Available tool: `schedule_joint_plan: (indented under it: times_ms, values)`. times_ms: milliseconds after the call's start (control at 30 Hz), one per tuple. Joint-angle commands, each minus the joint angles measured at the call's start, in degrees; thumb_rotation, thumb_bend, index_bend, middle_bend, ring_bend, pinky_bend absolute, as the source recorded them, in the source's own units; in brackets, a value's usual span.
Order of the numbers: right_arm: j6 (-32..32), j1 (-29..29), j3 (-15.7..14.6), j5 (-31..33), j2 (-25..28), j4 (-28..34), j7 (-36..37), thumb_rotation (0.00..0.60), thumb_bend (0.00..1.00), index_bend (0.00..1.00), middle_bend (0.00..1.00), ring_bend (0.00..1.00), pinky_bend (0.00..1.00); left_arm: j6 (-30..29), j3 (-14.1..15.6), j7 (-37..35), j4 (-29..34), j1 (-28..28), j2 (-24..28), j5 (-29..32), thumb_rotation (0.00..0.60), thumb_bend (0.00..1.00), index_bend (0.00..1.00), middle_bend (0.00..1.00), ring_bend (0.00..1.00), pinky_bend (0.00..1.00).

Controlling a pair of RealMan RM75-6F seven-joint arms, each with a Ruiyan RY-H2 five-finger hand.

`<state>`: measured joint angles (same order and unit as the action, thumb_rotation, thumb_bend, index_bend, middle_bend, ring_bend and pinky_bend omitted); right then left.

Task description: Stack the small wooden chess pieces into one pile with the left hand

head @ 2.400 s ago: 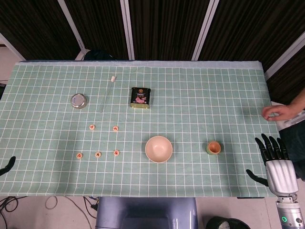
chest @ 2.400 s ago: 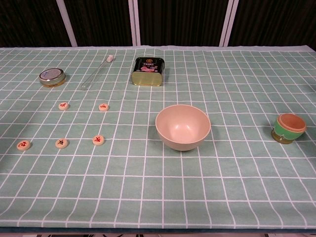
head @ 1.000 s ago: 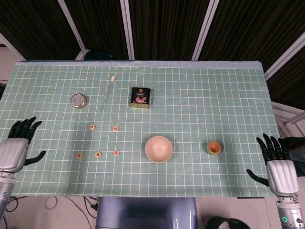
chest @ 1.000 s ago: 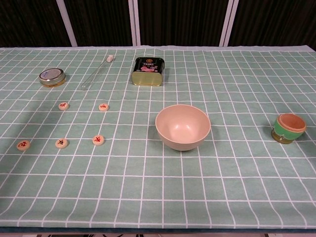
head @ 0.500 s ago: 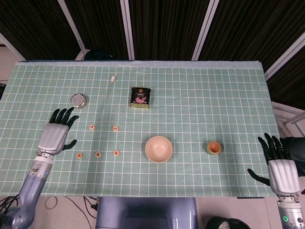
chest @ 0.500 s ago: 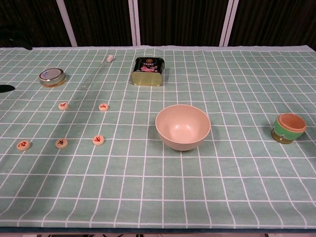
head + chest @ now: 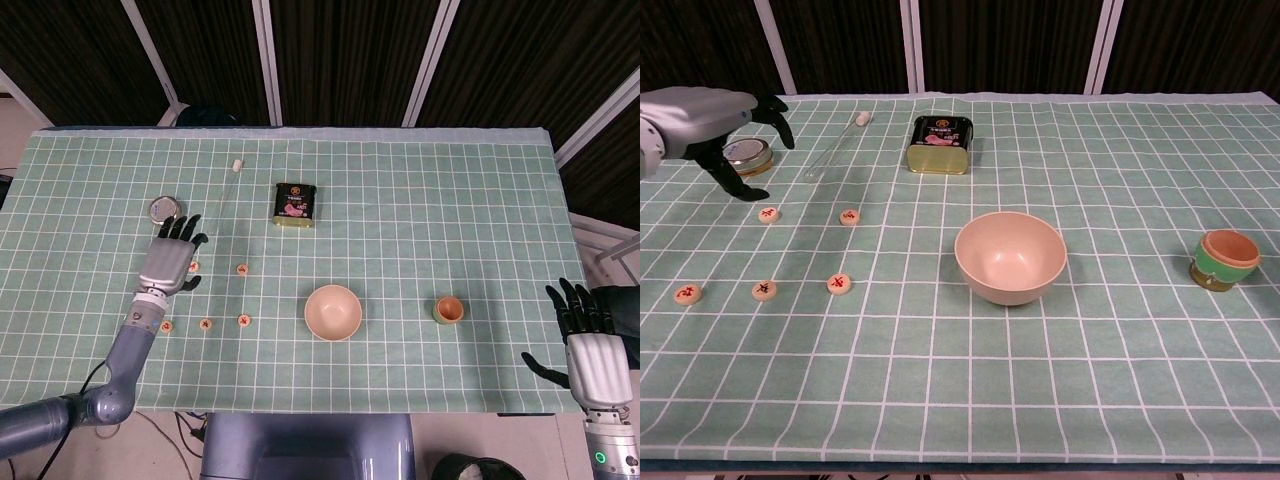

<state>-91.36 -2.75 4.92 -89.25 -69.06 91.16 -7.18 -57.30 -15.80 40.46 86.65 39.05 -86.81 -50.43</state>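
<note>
Wooden chess pieces lie scattered at the left of the green checked cloth (image 7: 1120, 400), all flat and apart. In the chest view two sit in an upper row, one (image 7: 768, 214) at far left and one (image 7: 849, 216) to its right, and three sit in a lower row (image 7: 687, 294) (image 7: 764, 290) (image 7: 840, 284).

At the upper left of that view the left hand (image 7: 702, 118) hangs above the cloth, fingers spread and holding nothing. Its dark fingertips (image 7: 745, 192) are just above and left of the upper-left piece, with a round tin (image 7: 746, 155) partly behind it.

In the head view the right hand (image 7: 590, 345) is at the lower right edge, off the cloth, fingers apart and empty.

A dark can (image 7: 940, 143) lies at upper centre, a thin clear rod (image 7: 836, 146) to its left. A pale bowl (image 7: 1010, 257) sits mid-frame, a small green-and-orange cup (image 7: 1225, 258) at far right.
</note>
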Motion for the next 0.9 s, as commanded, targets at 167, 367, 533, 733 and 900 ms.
schedule_joint_plan:
  times_ms: [167, 367, 533, 733, 900]
  values:
    - [0.66, -0.19, 0.34, 0.93, -0.09, 0.11, 0.18, 0.600, 0.23, 0.09, 0.01, 0.00, 0.00, 1.37, 0.17, 1.43, -7.59, 5.12, -7.02, 2.67, 0.600, 0.28, 0.37, 0.00, 0.00, 0.00]
    - [1.32, -0.40, 0.69, 1.87, 0.03, 0.17, 0.75, 0.600, 0.23, 0.09, 0.01, 0.00, 0.00, 1.99, 1.33, 3.40, -12.58, 7.65, -11.16, 4.46, 0.600, 0.28, 0.39, 0.00, 0.00, 0.00]
    - [1.44, -0.44, 0.79, 2.09, 0.18, 0.28, 1.15, 0.600, 0.23, 0.09, 0.01, 0.00, 0.00, 2.18, 1.98, 3.58, -16.57, 8.99, -14.19, 4.86, 0.600, 0.28, 0.39, 0.00, 0.00, 0.00]
    - [1.68, -0.52, 0.98, 2.53, 0.24, 0.36, 1.35, 0.600, 0.23, 0.09, 0.01, 0.00, 0.00, 2.41, 2.57, 2.62, -19.66, 10.08, -16.76, 3.73, 0.600, 0.28, 0.42, 0.01, 0.00, 0.00]
    - [1.73, -0.54, 0.98, 2.60, 0.30, 0.37, 1.47, 0.600, 0.23, 0.09, 0.01, 0.00, 0.00, 1.90, 2.98, 3.01, -20.84, 10.71, -18.15, 3.09, 0.600, 0.28, 0.46, 0.01, 0.00, 0.00]
